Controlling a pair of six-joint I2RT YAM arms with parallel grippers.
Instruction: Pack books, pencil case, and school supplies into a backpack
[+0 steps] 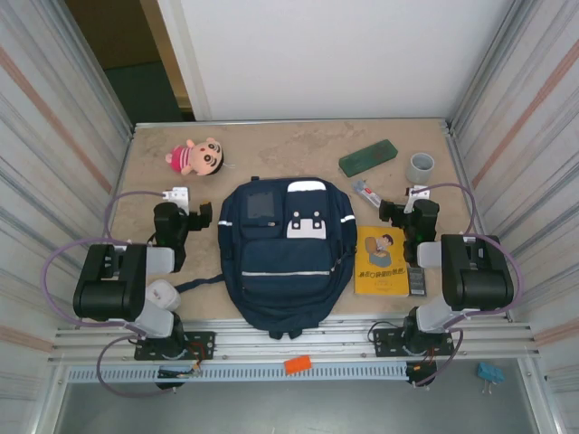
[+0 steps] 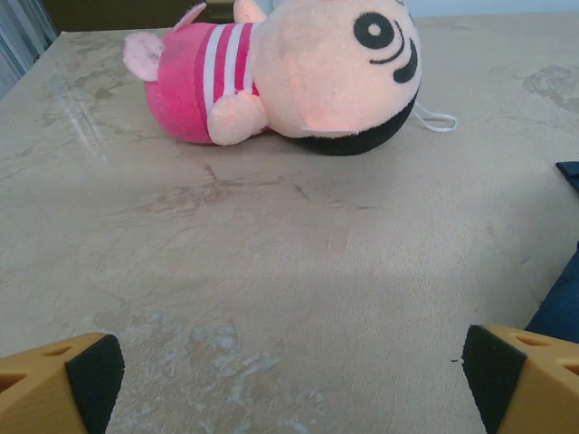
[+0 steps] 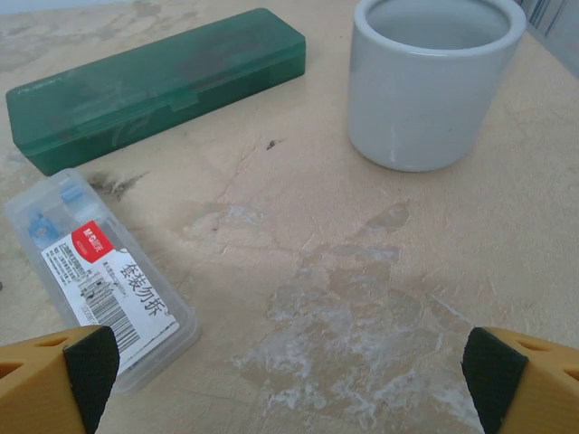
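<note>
Yellow jaws of my right gripper (image 3: 289,372) stand wide and empty, left gripper (image 2: 289,375) likewise; the clear supplies box (image 3: 104,271) lies just ahead-left of the right one, long axis slanting away, green pencil case (image 3: 158,83) beyond it, so I'd lead with the right

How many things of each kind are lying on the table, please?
Backpack: 1
Book: 1
Pencil case: 1
Small supplies: 2, the labelled clear box and the calculator
Cup: 1
Doll: 1
White roundish thing: 1
Total: 8
</note>
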